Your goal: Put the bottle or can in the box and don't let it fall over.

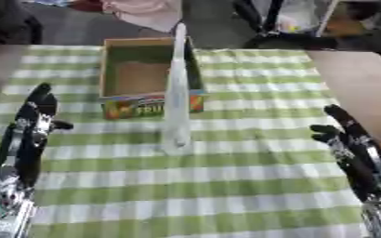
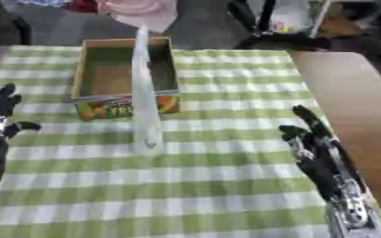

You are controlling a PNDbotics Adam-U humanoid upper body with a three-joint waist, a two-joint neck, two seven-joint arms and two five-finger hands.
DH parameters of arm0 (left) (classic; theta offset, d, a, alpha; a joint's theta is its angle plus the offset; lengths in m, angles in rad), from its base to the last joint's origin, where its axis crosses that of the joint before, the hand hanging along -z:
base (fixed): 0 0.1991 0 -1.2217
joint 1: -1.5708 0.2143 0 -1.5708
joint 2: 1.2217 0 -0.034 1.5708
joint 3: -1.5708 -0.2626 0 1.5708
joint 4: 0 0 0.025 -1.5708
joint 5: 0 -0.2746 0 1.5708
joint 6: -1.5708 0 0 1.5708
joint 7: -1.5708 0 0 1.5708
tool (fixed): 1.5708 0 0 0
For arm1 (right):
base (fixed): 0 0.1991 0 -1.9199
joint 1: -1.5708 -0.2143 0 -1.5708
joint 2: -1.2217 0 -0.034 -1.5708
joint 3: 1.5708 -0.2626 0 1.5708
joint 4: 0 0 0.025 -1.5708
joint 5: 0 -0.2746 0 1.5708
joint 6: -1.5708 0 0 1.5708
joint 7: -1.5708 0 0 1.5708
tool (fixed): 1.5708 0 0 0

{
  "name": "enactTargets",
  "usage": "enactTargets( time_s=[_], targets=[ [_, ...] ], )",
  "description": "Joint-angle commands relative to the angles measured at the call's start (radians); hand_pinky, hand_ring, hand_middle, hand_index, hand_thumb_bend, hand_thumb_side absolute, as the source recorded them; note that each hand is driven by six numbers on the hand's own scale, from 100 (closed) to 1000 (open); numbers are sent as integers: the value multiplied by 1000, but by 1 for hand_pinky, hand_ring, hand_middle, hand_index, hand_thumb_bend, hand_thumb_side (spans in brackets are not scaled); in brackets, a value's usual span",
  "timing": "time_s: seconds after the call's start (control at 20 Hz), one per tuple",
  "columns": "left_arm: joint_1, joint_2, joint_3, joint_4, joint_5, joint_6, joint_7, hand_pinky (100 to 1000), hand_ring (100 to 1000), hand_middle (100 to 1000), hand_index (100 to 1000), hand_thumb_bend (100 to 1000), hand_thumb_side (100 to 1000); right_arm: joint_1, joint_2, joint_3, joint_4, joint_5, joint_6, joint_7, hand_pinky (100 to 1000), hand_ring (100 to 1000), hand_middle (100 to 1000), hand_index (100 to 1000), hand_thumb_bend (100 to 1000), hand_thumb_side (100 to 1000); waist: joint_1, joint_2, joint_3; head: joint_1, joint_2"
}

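A green-and-white checked cloth (image 1: 226,186) covers the surface in front of me. A tall clear bottle (image 1: 177,93) stands upright on it just before the open cardboard box (image 1: 149,76), outside it. My left hand (image 1: 31,125) hovers at the left edge, my right hand (image 2: 316,148) at the right; both have fingers straight and apart, touching nothing.

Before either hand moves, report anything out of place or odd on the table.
Nothing stands out. The tall clear bottle stands upright on the checked cloth in front of the open cardboard box, not yet inside. No spill shows. The left hand and right hand hover open, touching nothing.
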Motion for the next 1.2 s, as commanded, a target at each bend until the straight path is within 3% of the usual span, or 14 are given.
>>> enactTargets(
  time_s=[0.05,0.7,1.2],
  targets=[
    [-7,5,7,-21,-2,-4,1,600,1000,1000,956,355,836,-5,-17,-6,-21,4,-3,0,811,809,989,984,100,526,3,-15,-1,1,-6],
    [-18,24,-1,-31,-44,-4,-15,611,1000,1000,958,359,816,-4,-18,-6,-21,4,-3,2,811,810,990,984,100,526,6,-16,-4,3,-4],
    [-104,77,-98,-22,-168,37,-87,624,1000,1000,956,339,784,-4,-19,-2,-19,3,-2,5,811,810,991,985,100,526,7,-18,-15,9,-5]
  ],
)
